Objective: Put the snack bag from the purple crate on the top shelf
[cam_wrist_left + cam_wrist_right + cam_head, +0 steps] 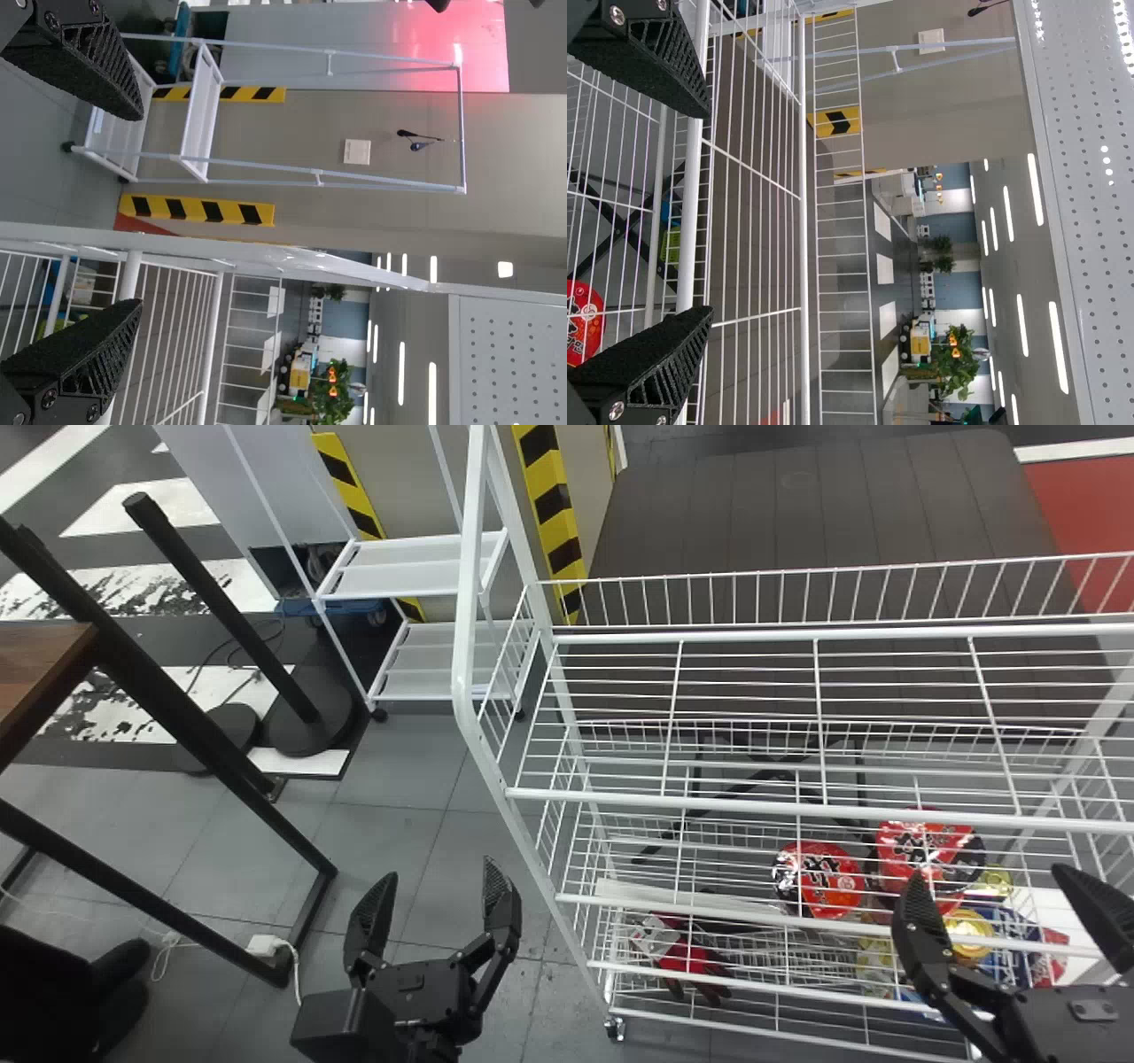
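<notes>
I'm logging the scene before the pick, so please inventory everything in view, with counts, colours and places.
wire rack: 1, white, ahead
red packs: 2, mostly red, low in the rack, toward its right
gold or yellow items: at least 2, beside the packs
red-and-dark item: 1, low in the rack's left end
shelf cart: 1, white, beyond the rack's left
striped guards: at least 2, yellow-black, behind
table: 1, brown top, black frame, far left
pole: at least 1, black, beside the table
left gripper: 1, black, open, left of the rack
right gripper: 1, black, open, before the rack
</notes>
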